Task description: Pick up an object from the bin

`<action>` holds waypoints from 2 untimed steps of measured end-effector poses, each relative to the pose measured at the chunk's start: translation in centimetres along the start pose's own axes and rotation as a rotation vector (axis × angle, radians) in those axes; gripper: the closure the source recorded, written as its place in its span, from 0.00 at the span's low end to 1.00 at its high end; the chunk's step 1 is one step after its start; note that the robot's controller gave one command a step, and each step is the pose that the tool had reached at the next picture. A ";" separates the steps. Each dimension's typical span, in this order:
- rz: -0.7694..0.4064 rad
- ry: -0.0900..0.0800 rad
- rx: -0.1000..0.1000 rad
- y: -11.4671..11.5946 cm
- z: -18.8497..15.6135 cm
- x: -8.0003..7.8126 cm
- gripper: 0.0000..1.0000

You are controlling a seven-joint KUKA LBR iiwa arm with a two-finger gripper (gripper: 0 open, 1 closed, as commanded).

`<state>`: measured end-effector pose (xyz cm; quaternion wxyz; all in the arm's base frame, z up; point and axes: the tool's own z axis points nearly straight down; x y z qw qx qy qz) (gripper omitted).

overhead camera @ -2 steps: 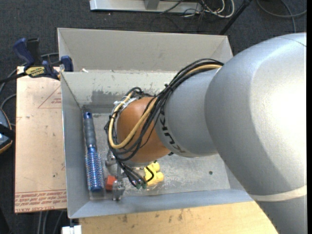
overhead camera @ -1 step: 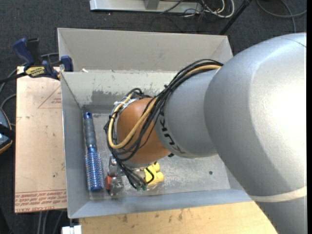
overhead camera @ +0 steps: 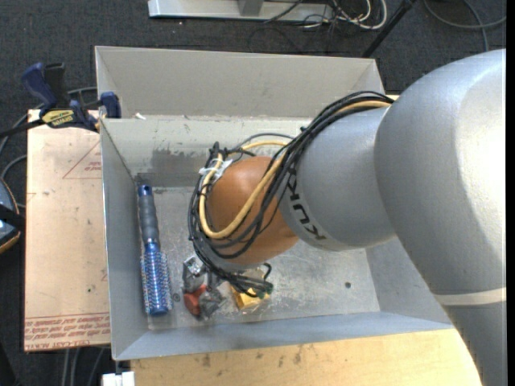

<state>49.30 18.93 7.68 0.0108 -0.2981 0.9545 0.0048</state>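
Red bit (overhead camera: 193,301) by pincer (overhead camera: 201,285), blue brush (overhead camera: 154,273) in bin (overhead camera: 118,232)

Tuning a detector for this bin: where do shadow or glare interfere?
Camera view: the arm shades the bin floor around the gripper, dimming the small red thing and yellow thing; the blue hairbrush lies evenly lit; no harsh glare on the bin walls.

Arm (overhead camera: 362,183) and orange cover (overhead camera: 241,185) block the bin (overhead camera: 121,240) centre. Red piece (overhead camera: 193,301) and yellow piece (overhead camera: 245,298) under it: partly covered, kind unclear.
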 end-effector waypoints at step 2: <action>-0.530 0.014 0.001 -1.4 -31.3 -0.6 1.00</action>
